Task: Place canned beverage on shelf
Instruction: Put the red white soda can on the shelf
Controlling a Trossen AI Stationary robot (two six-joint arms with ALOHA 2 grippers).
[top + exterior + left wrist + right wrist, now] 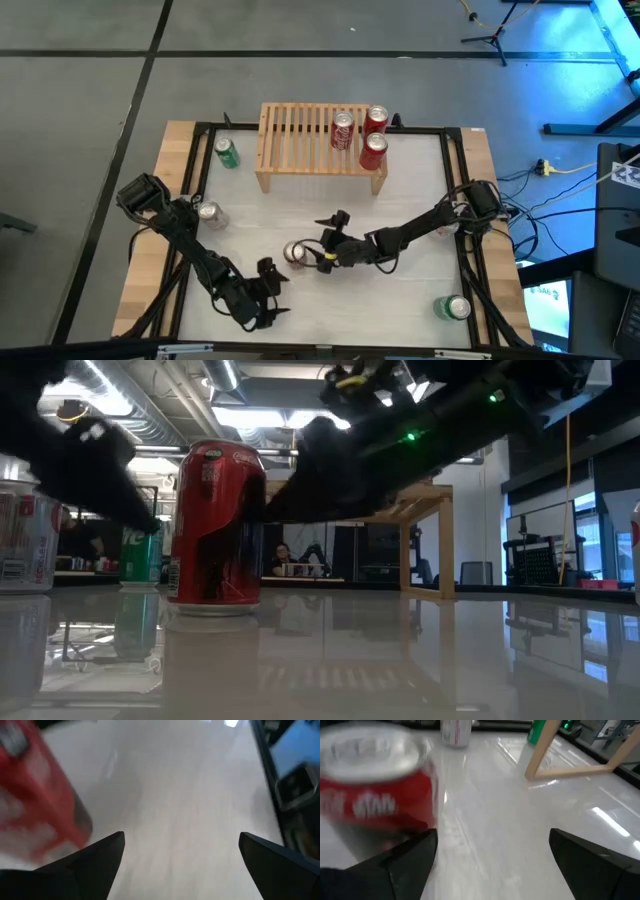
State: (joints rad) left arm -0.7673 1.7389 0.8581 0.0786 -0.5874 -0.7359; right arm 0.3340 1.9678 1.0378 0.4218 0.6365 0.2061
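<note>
A red can (297, 253) stands upright on the white table, and shows in the low view (215, 525). My right gripper (318, 243) is open beside it; in the right wrist view (492, 855) the can (375, 785) stands just past one fingertip, not between the fingers. My left gripper (278, 290) is open and empty near the table's front edge; the same can (35, 805) shows off to one side in its wrist view. The light-wood slatted shelf (300, 135) stands at the far side with three red cans (372, 150) upright on its right end. My right gripper stands open with one fingertip (422, 845) close to the red can's lower side (395, 820). I cannot tell whether it touches the can. The can stands upright on the table.
A green can (227, 153) stands left of the shelf, a silver can (210, 213) at the table's left, and another green can (455, 307) at the near right corner. A black frame (455, 190) runs round the table top.
</note>
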